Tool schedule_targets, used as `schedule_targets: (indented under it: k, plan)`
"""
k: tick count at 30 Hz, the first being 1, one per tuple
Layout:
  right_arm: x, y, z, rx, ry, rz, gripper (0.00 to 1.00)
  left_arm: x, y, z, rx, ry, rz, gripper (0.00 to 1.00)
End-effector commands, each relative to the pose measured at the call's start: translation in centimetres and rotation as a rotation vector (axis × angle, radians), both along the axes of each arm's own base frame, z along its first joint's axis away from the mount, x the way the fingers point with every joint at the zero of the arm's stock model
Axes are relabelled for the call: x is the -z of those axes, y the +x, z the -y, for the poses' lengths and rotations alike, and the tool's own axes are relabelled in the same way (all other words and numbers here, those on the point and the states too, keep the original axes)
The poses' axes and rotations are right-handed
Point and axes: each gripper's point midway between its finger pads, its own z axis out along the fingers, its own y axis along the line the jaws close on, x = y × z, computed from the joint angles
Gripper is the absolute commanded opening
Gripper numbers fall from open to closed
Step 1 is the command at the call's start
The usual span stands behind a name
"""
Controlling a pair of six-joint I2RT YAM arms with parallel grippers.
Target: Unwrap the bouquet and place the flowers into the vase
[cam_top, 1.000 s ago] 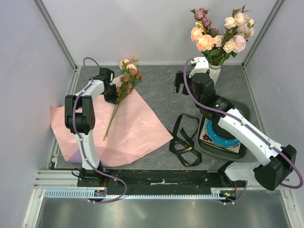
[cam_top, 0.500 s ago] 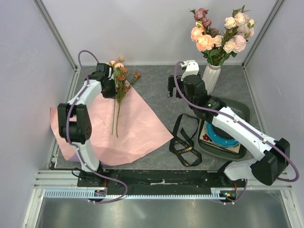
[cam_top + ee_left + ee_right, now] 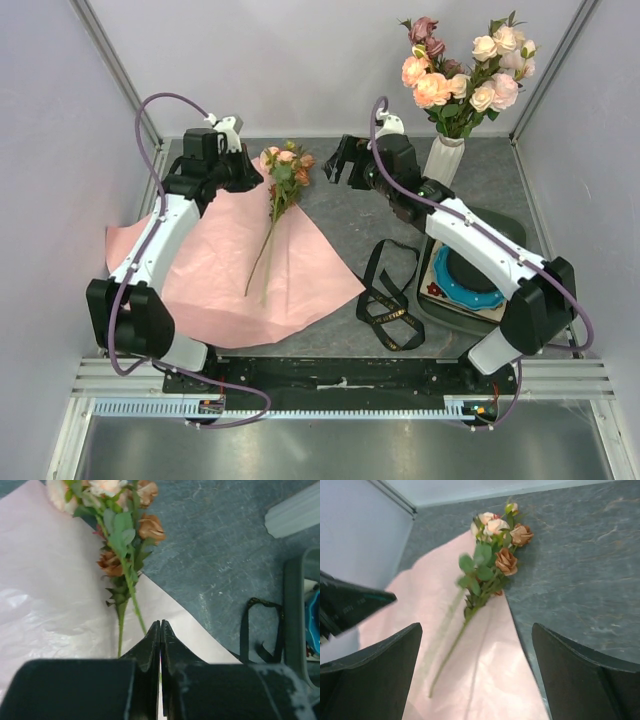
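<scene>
Left gripper is at the back left, over the top edge of the pink paper and just beside the flower heads. Its fingers are pressed flat together. Can't tell if a thin stem is nipped between them; nothing obvious is held.

Right gripper is mid-back, right of the flower heads. Its jaws are spread wide, empty and touching nothing, and its wrist view looks down at the flowers.

Loose flowers are a few peach, cream and brownish roses on thin green stems. They lie on the paper, heads toward the back wall at the paper's edge by the grey table, stems running down-left across the sheet.

The paper is opened flat at left, a bit crinkled, pink side up.

Vase is white and ribbed, upright at back right, near the right arm. It already holds a bunch of pink, peach and cream roses standing tall.

Black ribbon lies loose in loops on the table between the paper's right corner and a dark tray. A blue dish sits on that tray, partly under the right arm.
</scene>
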Motion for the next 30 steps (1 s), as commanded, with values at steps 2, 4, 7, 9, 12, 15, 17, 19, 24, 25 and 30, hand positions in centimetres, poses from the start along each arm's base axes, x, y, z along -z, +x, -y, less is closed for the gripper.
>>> schedule_targets:
  k: [2, 4, 7, 9, 12, 15, 17, 19, 24, 25, 30]
  plan:
    - [-0.1, 1.8, -3.2, -0.064, 0.294, -0.129, 0.98, 0.6, 0.1, 2.1, 0.081, -0.065, -0.056, 0.02]
    - [1.7, 1.8, -3.8, -0.075, 0.291, -0.171, 0.98, 3.0, 0.5, 1.9, 0.064, -0.038, -0.149, 0.04]
    - [3.3, 1.5, -3.9, -0.086, 0.269, -0.192, 0.97, 5.3, 1.1, 1.3, 0.023, 0.000, -0.247, 0.39]
    - [3.7, 1.2, -3.8, -0.092, 0.251, -0.191, 0.97, 6.5, 1.1, 1.3, 0.021, 0.001, -0.279, 0.51]
    - [3.8, 0.8, -3.6, -0.105, 0.222, -0.178, 0.97, 8.8, 1.0, 1.3, 0.015, 0.018, -0.356, 0.44]
    - [3.7, 0.6, -3.1, -0.110, 0.192, -0.160, 0.97, 11.6, 1.4, 0.2, -0.027, 0.107, -0.418, 0.38]
    - [3.9, 0.6, -2.6, -0.101, 0.158, -0.146, 0.97, 13.5, 1.2, -0.4, -0.043, 0.171, -0.472, 0.38]
    - [4.0, 0.6, -2.3, -0.096, 0.139, -0.140, 0.97, 14.6, 0.9, -0.7, -0.048, 0.234, -0.503, 0.33]
    - [4.5, 0.2, -1.7, -0.102, 0.095, -0.129, 0.97, 17.5, -0.1, -0.6, -0.035, 0.352, -0.574, 0.23]
    - [4.7, 0.1, -1.6, -0.101, 0.090, -0.133, 0.97, 17.7, -0.1, -0.8, -0.043, 0.372, -0.575, 0.25]
    - [4.6, -0.2, -0.7, -0.085, 0.067, -0.114, 0.98, 18.8, -0.8, 0.0, -0.008, 0.394, -0.607, 0.33]
